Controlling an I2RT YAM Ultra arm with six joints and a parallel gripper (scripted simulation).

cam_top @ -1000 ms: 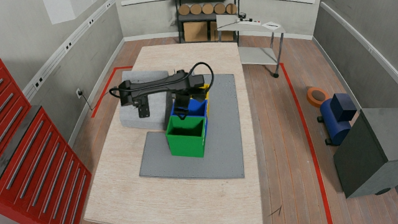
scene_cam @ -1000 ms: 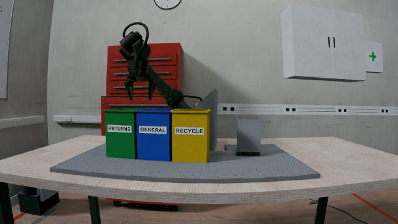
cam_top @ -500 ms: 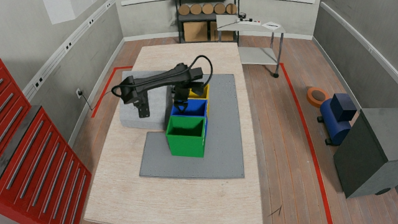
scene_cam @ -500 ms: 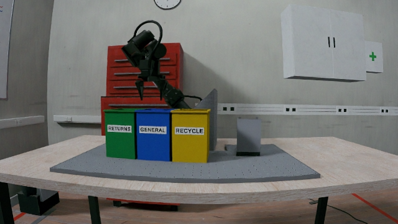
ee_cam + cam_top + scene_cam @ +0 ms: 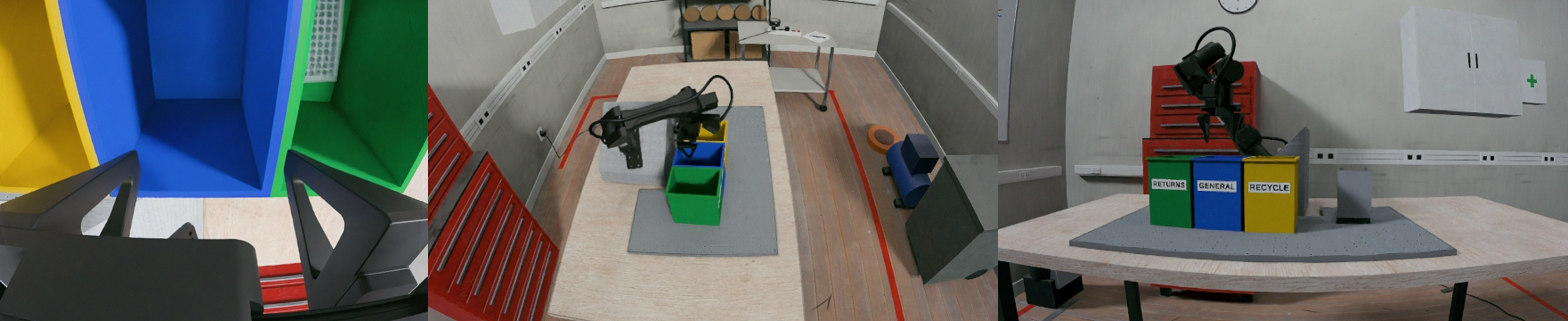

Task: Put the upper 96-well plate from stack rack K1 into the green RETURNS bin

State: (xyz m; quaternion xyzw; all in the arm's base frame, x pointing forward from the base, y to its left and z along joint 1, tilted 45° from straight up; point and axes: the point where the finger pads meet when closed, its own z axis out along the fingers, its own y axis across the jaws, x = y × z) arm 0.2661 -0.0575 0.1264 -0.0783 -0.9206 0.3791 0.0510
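My gripper (image 5: 212,160) is open and empty, hanging above the blue GENERAL bin (image 5: 1218,192); it also shows in the overhead view (image 5: 687,144) and the side view (image 5: 1207,129). In the wrist view a white 96-well plate (image 5: 323,44) lies flat on the floor inside the green RETURNS bin (image 5: 356,103). The green bin (image 5: 694,193) (image 5: 1171,191), the blue bin (image 5: 700,154) and the yellow RECYCLE bin (image 5: 1270,193) stand upright in a row on the grey mat. The grey rack K1 (image 5: 1354,194) stands to the right of the bins; its inside is hidden.
A grey block carrying the arm's base lies left of the bins. A red tool cabinet (image 5: 468,223) stands by the table's left side. A tall grey panel (image 5: 1301,169) rises behind the yellow bin.
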